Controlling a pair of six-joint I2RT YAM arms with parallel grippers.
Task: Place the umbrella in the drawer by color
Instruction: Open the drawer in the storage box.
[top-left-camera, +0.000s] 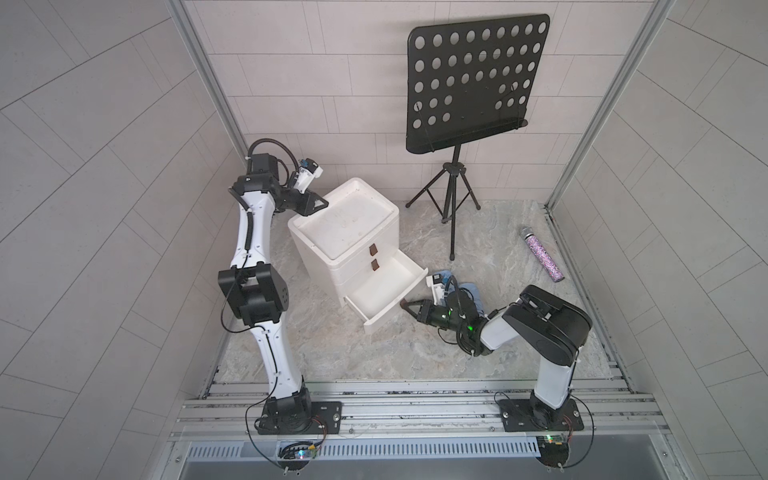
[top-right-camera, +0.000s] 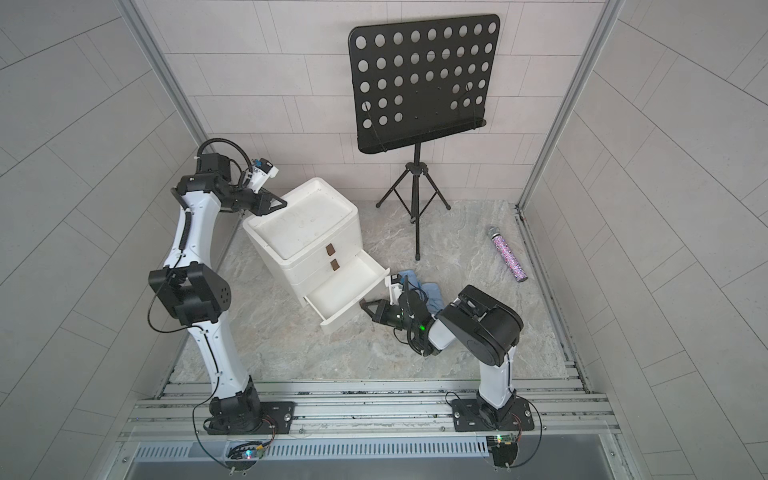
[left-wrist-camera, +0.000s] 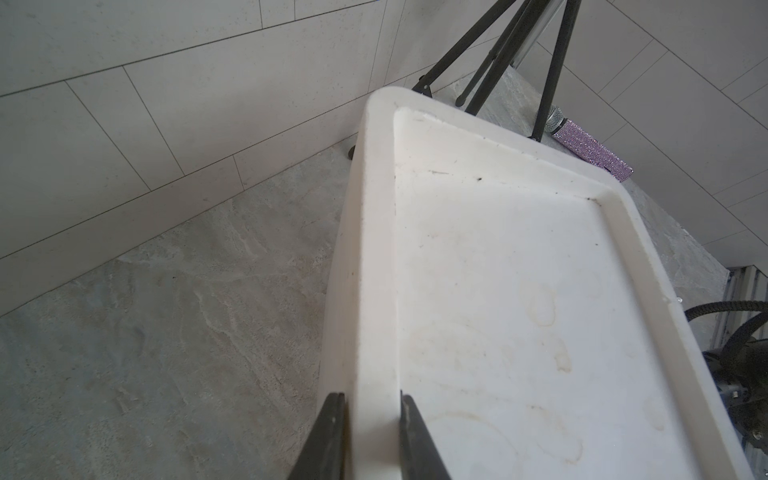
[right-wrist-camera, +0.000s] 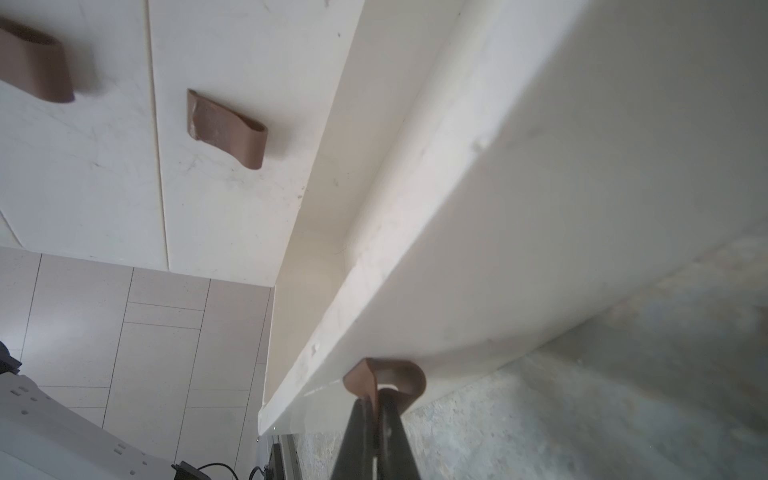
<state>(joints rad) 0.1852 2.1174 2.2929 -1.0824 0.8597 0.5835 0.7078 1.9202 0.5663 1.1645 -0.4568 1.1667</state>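
Your two arms are both at one white cabinet (top-left-camera: 320, 262) with three drawers. The left arm rises tall from its base, bends at the elbow and reaches to the cabinet's far left corner, where the left gripper (left-wrist-camera: 370, 399) has its jaws narrow, pinching the raised rim of the cabinet top between them. The right arm is folded low, its forearm nearly level just above the floor (top-left-camera: 332, 353). The right gripper (right-wrist-camera: 376, 401) has its jaws closed tight on the brown loop handle (right-wrist-camera: 384, 376) of the bottom drawer (top-left-camera: 380, 320), which stands pulled out and shows only its white inside. The two upper drawers are closed, each with its own brown loop, which makes three loops in all. One blue umbrella (top-right-camera: 434, 293) lies on the floor just behind the right wrist, partly hidden by it, outside the drawer. One glittery purple microphone (top-left-camera: 542, 257) lies near the right wall, and one black music stand (top-left-camera: 473, 83) stands at the back.
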